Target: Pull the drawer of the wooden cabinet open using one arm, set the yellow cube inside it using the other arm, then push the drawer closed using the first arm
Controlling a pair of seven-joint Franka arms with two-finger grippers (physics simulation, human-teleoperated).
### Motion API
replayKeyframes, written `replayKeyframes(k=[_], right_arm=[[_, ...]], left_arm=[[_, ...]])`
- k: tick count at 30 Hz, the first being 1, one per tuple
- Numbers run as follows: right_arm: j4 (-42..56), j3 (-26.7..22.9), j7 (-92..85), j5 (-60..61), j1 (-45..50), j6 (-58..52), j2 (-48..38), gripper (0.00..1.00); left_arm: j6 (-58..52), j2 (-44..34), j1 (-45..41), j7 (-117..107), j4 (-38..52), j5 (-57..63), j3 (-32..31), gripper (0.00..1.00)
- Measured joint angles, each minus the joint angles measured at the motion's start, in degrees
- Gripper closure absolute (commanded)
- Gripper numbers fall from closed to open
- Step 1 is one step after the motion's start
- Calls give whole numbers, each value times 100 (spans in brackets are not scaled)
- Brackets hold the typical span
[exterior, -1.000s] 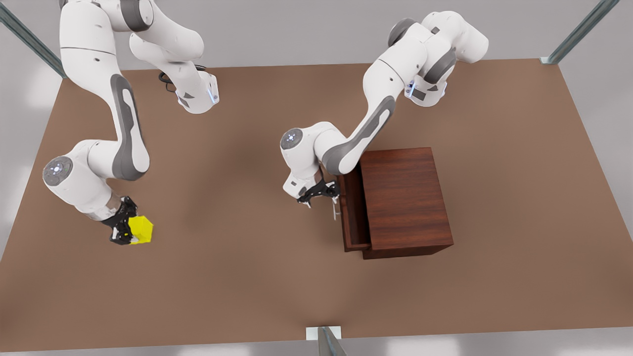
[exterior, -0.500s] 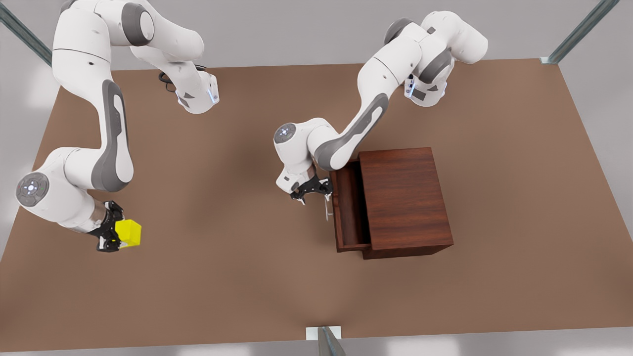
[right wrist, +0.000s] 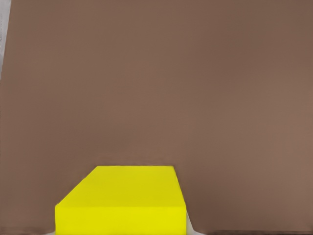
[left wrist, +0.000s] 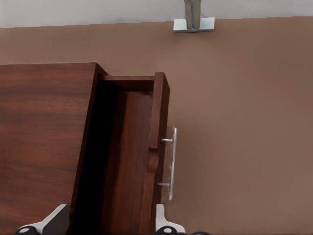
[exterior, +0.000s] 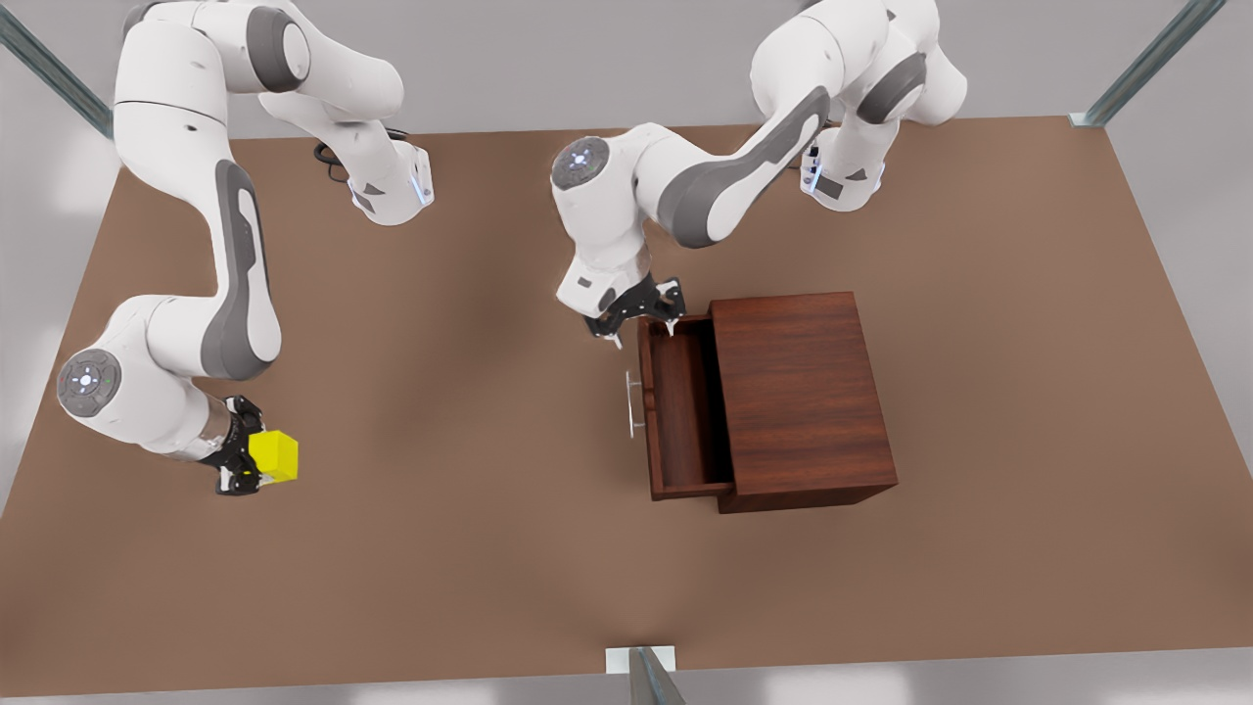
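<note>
from where i sit the first step looks done: the drawer (exterior: 675,416) stands pulled out of the wooden cabinet (exterior: 803,392) toward the front view's left, its hollow bare, its silver handle (exterior: 634,403) free. my left gripper (exterior: 641,311) is off the handle, hanging over the far corner of the drawer front with its fingers spread and nothing between them; in the left wrist view i look down on the drawer (left wrist: 129,156) and its handle (left wrist: 171,164) with the two fingertips (left wrist: 164,220) at the near edge. i judge that arm is waiting for its closing push. what is left is the placing and the shutting. the yellow cube (exterior: 273,456) is pinched in my right gripper (exterior: 250,460) at the front view's left, well apart from the cabinet, with a wide stretch of bare worktop (exterior: 470,548) between. whether it is raised off the worktop i cannot tell. the right wrist view shows the yellow cube (right wrist: 122,205) tight under the camera
</note>
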Motion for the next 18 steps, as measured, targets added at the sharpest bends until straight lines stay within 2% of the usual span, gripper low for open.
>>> replayKeyframes(k=[4, 5, 7, 9, 11, 12, 14, 15, 16, 18], right_arm=[[240, 3, 211, -4, 635, -195, 6, 39], [285, 6, 290, -1, 777, -263, 13, 39], [556, 71, 486, 52, 1037, -407, 102, 39], [994, 219, 715, 214, 1261, -590, 293, 39], [1344, 272, 980, 378, 1588, -763, 493, 39], [1589, 282, 1123, 439, 1744, -859, 636, 39], [2020, 292, 1428, 545, 2063, -1032, 864, 39], [2244, 280, 1588, 584, 2222, -1112, 994, 39], [2443, 268, 1750, 635, 2371, -1178, 1125, 39], [2757, 260, 2078, 714, 2631, -1271, 1379, 40]], left_arm=[[-829, -943, 2687, 894, -341, -1240, 1, 0], [-832, -1477, 3434, 1136, -1063, -1570, 19, 0], [-539, -2515, 4217, 1599, -2622, -2001, 110, 0], [-302, -2773, 4474, 2007, -3050, -2229, 164, 0], [-131, -2597, 4433, 2362, -2907, -2335, 163, 0], [-77, -2401, 4076, 2525, -2629, -2296, 402, 0], [-88, -2045, 2883, 2868, -2067, -2491, 1553, 0], [-168, -1745, 2681, 3036, -1602, -2626, 1792, 0], [-236, -1595, 2648, 3199, -1382, -2729, 1860, 0], [-343, -1495, 3245, 3501, -1229, -2785, 1197, 0]])
